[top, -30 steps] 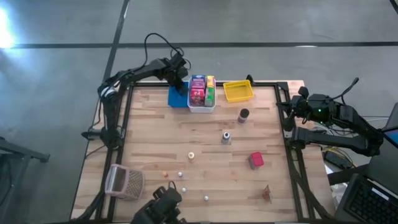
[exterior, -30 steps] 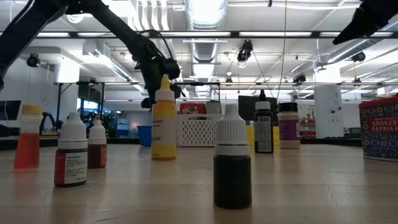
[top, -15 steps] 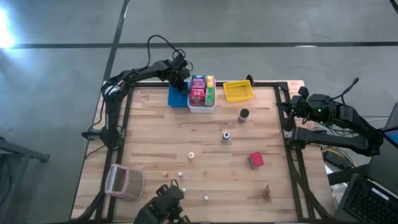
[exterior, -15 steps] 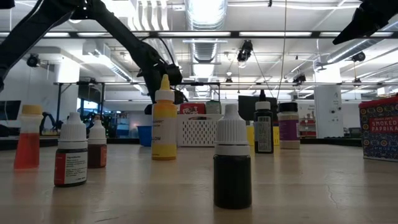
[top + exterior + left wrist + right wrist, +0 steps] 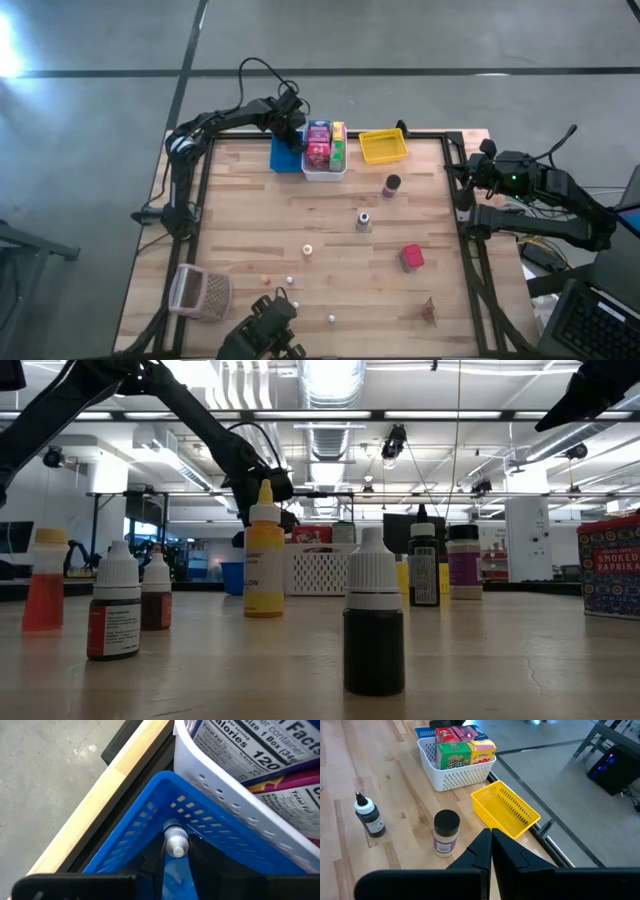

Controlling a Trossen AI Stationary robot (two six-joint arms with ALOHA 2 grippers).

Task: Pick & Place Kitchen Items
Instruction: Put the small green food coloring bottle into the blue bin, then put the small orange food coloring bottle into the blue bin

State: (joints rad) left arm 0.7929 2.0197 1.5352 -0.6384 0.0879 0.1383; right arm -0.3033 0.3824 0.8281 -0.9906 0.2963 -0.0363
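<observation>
Since your left gripper [image 5: 176, 865] is clamped on a little white-capped dropper bottle [image 5: 176, 841] over the blue bin [image 5: 145, 815], lower it inside before releasing; right gripper [image 5: 491, 851] waits, pinched closed.

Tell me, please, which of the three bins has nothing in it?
The yellow bin, rightmost in the row, shows only bare mesh. The white bin is packed with boxes, and the blue bin has a small dropper bottle over it.

Left tool [image 5: 176, 865] slightly nearer blue bin [image 5: 150, 815].
</observation>
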